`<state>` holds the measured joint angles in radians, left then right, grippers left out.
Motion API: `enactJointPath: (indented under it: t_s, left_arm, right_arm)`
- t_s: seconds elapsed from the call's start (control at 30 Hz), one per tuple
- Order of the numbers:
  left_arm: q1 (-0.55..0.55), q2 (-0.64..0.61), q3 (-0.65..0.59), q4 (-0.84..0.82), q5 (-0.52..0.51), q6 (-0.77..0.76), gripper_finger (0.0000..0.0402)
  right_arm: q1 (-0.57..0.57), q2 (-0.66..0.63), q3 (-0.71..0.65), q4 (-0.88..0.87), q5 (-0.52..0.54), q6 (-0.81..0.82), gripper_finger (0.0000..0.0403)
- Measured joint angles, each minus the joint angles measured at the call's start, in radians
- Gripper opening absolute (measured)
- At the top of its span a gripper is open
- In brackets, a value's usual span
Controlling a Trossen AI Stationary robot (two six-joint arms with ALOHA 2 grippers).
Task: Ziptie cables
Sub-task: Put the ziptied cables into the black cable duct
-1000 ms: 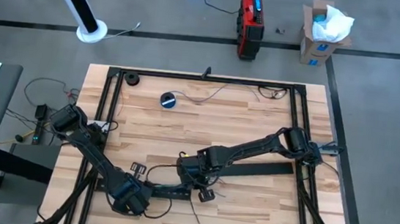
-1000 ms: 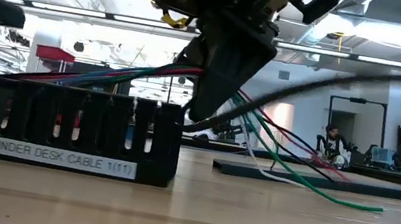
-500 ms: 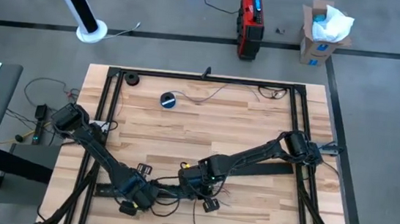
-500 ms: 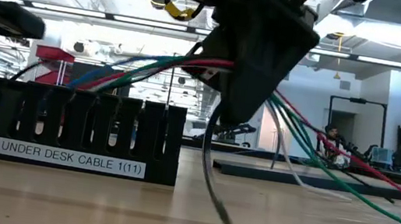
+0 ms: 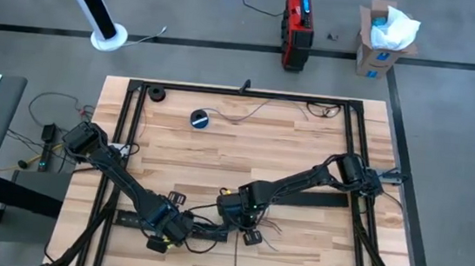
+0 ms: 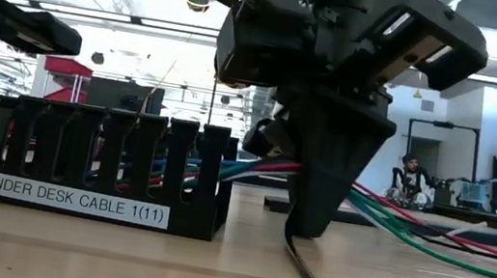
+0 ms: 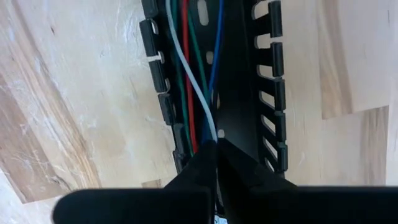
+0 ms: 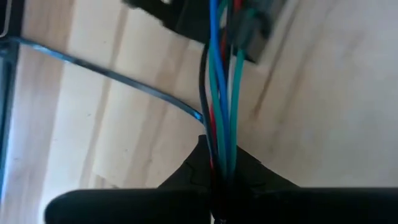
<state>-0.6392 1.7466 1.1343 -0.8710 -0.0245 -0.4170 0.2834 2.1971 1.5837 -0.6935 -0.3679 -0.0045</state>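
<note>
Cables (image 8: pixel 221 93) pinched by both end effectors, left (image 7: pixel 216 146) and right (image 8: pixel 219 163); bundle best kept taut, seated in tray (image 7: pixel 242 93) before tying.

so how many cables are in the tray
5 cables: white, red, two green, blue, side by side in the tray ahead of the left gripper; others may be hidden.

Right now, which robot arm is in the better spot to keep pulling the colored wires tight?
Probably right: its fingers are shut on the cables just past the slotted tray's end. The left fingers grip them inside the tray.
</note>
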Motion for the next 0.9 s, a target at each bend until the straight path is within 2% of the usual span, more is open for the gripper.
enactJointPath:
  t_s: [0.13,0.33,0.6,0.73,0.83,0.9]
  left_arm:
    - [0.011,0.0,0.0,0.008,-0.001,-0.003,0.0]
    - [0.047,0.0,0.0,0.016,-0.001,0.002,0.0]
    - [0.079,0.0,0.0,0.016,0.0,0.012,0.0]
    - [0.089,0.0,-0.015,0.026,0.0,-0.006,0.0]
    - [0.092,0.001,-0.04,0.023,0.009,-0.034,0.0]
    - [0.092,0.001,-0.057,0.031,0.022,-0.041,0.0]
  right_arm:
    - [0.018,0.0,-0.002,0.02,-0.027,-0.003,0.0035]
    - [0.03,0.001,-0.002,0.021,-0.036,-0.004,0.0088]
    - [0.025,-0.002,0.001,-0.063,-0.047,-0.019,0.0204]
    - [0.019,-0.006,0.002,-0.17,-0.119,-0.034,0.0251]
    - [0.001,-0.005,-0.002,-0.305,-0.239,-0.054,0.0263]
    - [0.0,-0.009,-0.003,-0.389,-0.266,-0.099,0.0265]
